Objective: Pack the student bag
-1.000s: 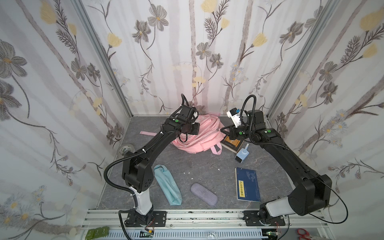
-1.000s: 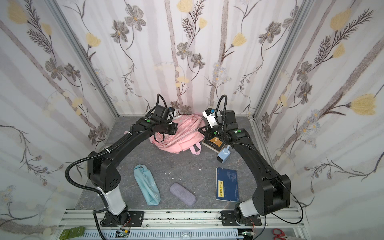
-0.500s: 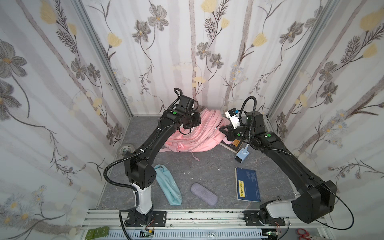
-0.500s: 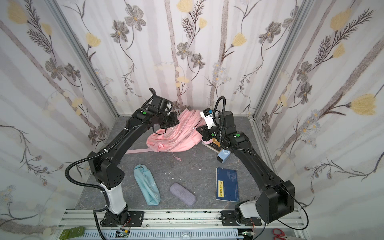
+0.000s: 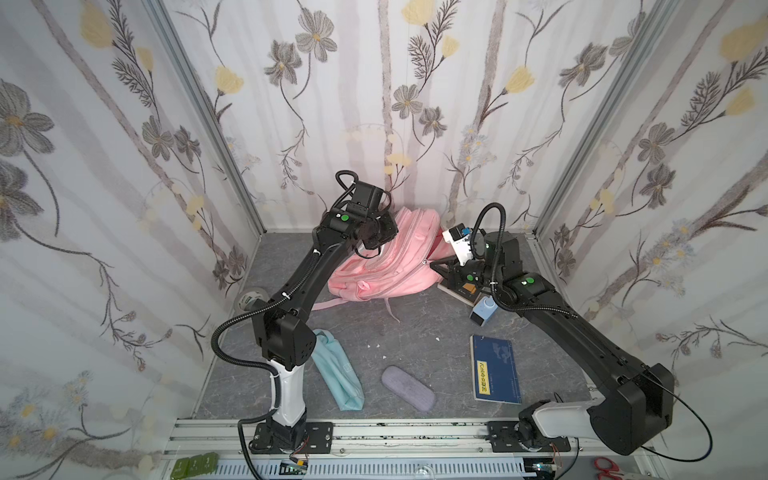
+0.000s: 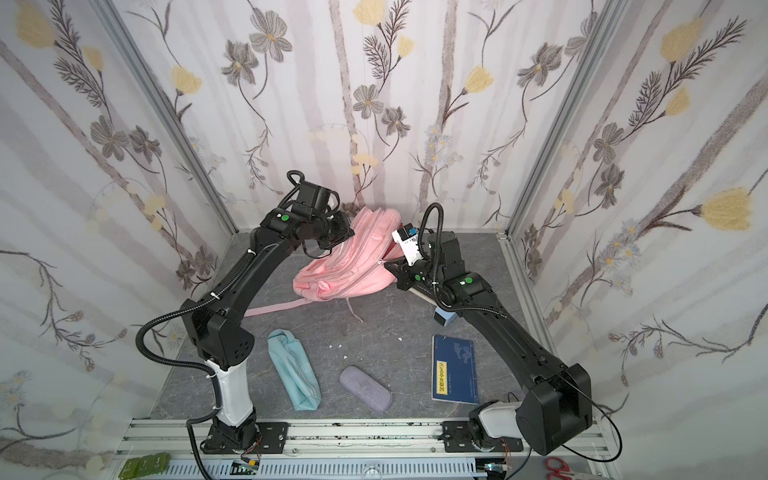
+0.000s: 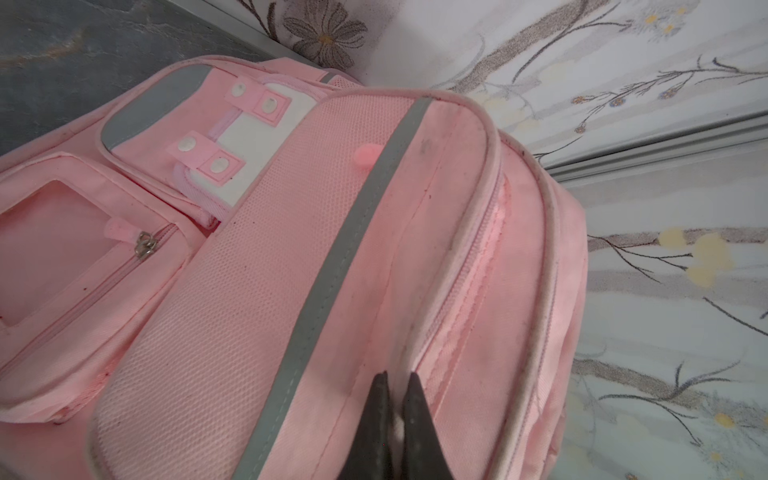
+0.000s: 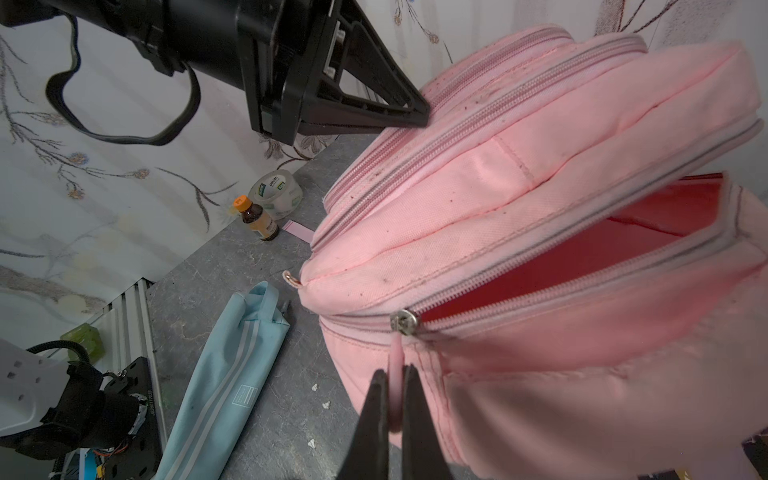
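Right now both my claws are clamped on the one student bag (image 5: 386,266) (image 6: 349,266), which sits at the back of the grey stone-patterned table (image 5: 415,332), close to the rear wall and between my two arms, its top raised and its base on the surface. My left claw (image 7: 397,378) is pinched shut on a pale piped seam along the bag's top edge, beside a grey reflective stripe (image 7: 332,266) that crosses mesh-textured pink fabric. My right claw (image 8: 395,374) is closed on the thin pink pull tab (image 8: 395,353) hanging from a round metal slider (image 8: 404,322); that zip is part open and shows a smooth red lining (image 8: 582,249). I count two more zip lines, both closed, running along the bag's rounded top.

Nearer the rail lie one soft light-teal pencil pouch (image 5: 337,374) with two pale stripes, one oval grey-purple glasses case (image 5: 408,388) with a felt-like surface, and one flat blue booklet (image 5: 495,374) bearing a yellow label. By the left wall stand one roll of clear tape (image 8: 276,193) and one small brown bottle (image 8: 257,218) with an orange cap.
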